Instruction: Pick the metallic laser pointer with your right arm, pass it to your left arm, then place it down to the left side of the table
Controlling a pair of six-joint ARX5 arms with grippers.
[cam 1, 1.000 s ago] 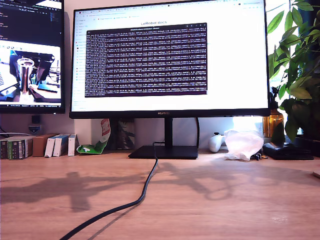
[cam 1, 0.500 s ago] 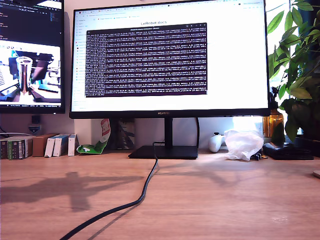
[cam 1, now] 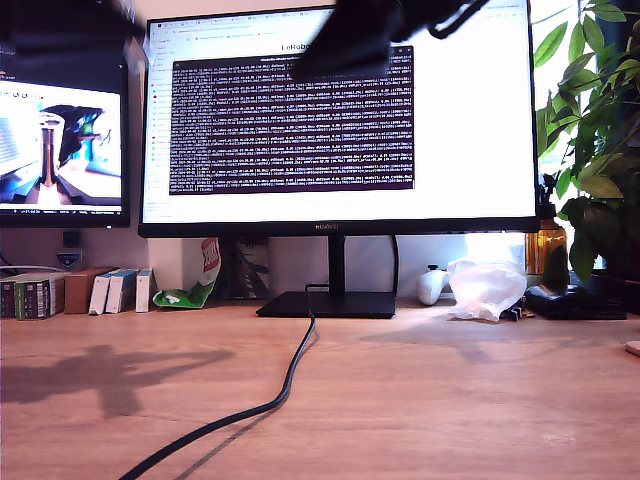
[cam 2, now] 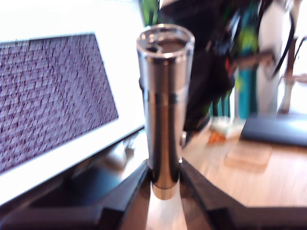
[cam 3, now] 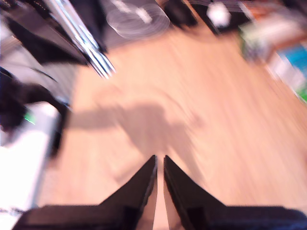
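The metallic laser pointer (cam 2: 165,96) stands upright in the first wrist view, a shiny silver cylinder with its open end up. My first gripper (cam 2: 164,167) is shut on its lower end. A blurred black arm (cam 2: 211,57) hangs just behind it. My second gripper (cam 3: 159,158) is shut with nothing between its fingers, high above the table (cam 3: 192,96). In the exterior view two blurred dark arms (cam 1: 380,30) (cam 1: 70,30) cross the top edge. I cannot tell which is which, and the pointer itself does not show there.
A large monitor (cam 1: 340,120) on a stand fills the back, with a second screen (cam 1: 60,110) at the exterior view's left. A black cable (cam 1: 290,380) runs across the table (cam 1: 450,400). Small boxes (cam 1: 80,292), crumpled white plastic (cam 1: 487,288) and a plant (cam 1: 590,130) line the back.
Two blurred arms have come into the top of the exterior view, where none showed before. The arm shadow on the table has slid toward the exterior view's left.
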